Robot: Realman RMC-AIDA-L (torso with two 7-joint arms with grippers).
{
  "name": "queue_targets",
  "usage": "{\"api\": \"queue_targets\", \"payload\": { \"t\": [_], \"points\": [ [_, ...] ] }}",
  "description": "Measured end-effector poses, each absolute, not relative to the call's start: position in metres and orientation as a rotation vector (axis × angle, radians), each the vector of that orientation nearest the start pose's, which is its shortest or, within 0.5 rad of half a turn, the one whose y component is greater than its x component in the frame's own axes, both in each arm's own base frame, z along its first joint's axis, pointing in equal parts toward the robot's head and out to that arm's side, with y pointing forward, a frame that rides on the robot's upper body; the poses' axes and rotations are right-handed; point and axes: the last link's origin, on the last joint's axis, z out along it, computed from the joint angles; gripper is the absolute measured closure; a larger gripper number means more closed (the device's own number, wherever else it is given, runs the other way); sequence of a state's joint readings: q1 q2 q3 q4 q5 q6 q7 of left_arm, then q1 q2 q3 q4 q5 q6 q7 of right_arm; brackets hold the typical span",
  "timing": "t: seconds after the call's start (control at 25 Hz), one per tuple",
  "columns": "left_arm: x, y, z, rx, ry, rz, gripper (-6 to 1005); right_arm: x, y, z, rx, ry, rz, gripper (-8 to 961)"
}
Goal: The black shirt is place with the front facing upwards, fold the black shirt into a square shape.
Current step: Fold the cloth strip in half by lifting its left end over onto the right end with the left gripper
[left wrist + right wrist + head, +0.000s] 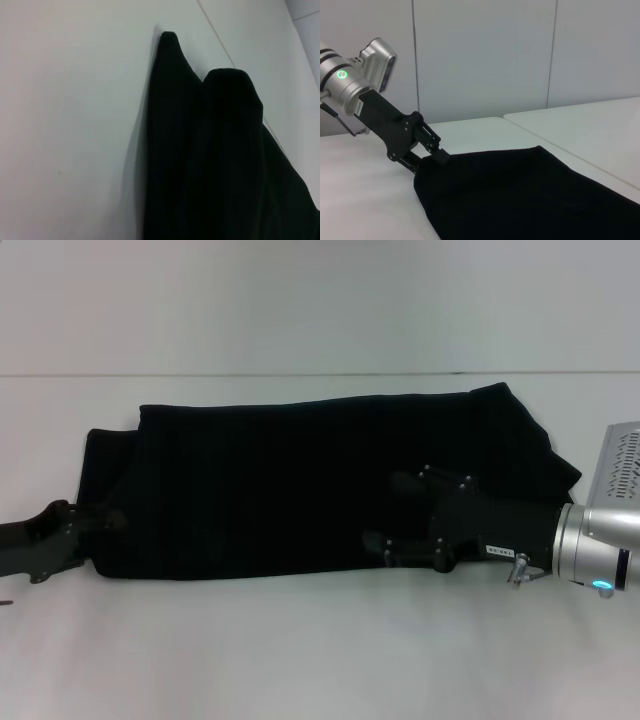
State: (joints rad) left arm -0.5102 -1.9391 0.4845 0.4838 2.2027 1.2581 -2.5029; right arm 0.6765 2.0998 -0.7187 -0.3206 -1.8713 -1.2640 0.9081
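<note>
The black shirt (300, 485) lies on the white counter (300, 660) as a long folded band stretching between the two hands; soft, limp and light, it will sag and slide unless pinched at doubled edges. The left hand (429, 156) is closing on the band's end corner; the right hand (395, 512) hovers apart over the cloth — take the hem edge just beneath its fingers.

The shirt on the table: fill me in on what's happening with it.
A two-armed robot is folding the black shirt, which lies on the white table as a long band, no lettering showing. The left gripper is at the shirt's left end, closing on the edge. The right gripper hovers open over the right half.
</note>
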Motion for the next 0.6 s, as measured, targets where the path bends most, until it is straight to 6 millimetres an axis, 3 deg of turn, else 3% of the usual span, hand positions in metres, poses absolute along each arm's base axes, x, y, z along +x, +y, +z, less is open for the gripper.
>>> {"api": "queue_targets", "payload": {
  "t": [0.2,0.44,0.56,0.6],
  "points": [
    [-0.3613,0.3399,0.0457,2.050,2.687,0.881,439,0.2423,0.3554,-0.0651,-2.663,0.268,0.631,22],
    [-0.3613,0.3400,0.0460,2.062,2.682,0.878,690,0.2411,0.3548,-0.0670,-2.669,0.274,0.637,22],
    [-0.3609,0.3397,0.0458,2.069,2.674,0.876,919,0.2409,0.3549,-0.0672,-2.669,0.274,0.637,22],
    [-0.3606,0.3395,0.0458,2.074,2.668,0.876,932,0.2408,0.3549,-0.0673,-2.670,0.274,0.637,22]
  ]
}}
